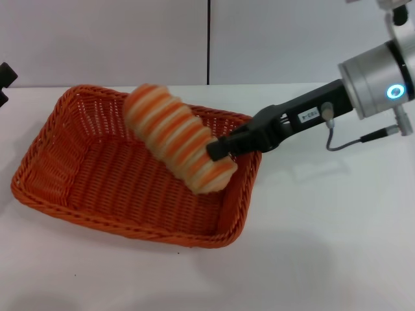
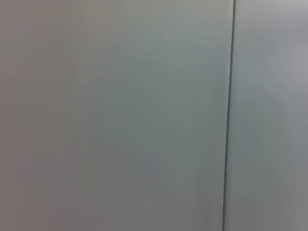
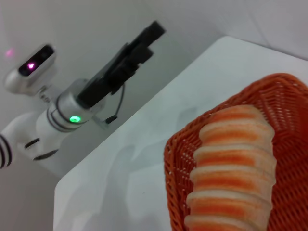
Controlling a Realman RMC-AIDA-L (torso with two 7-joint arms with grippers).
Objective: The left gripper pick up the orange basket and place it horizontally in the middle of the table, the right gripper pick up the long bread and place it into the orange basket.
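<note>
Your right gripper (image 1: 219,149) has its jaws clamped on the long bread (image 1: 178,136), mid-frame above the orange basket (image 1: 84,175) on the counter (image 1: 324,246). Left gripper (image 3: 144,41) upper left, jaws unclear.

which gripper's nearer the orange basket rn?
Right. The right gripper holds the long bread directly above the orange basket, over its right half. The left gripper is raised off the table's left edge, well away from it.

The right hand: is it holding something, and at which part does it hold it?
The right hand holds the long bread near its lower end, above the orange basket. The left hand, off the table, holds nothing.
</note>
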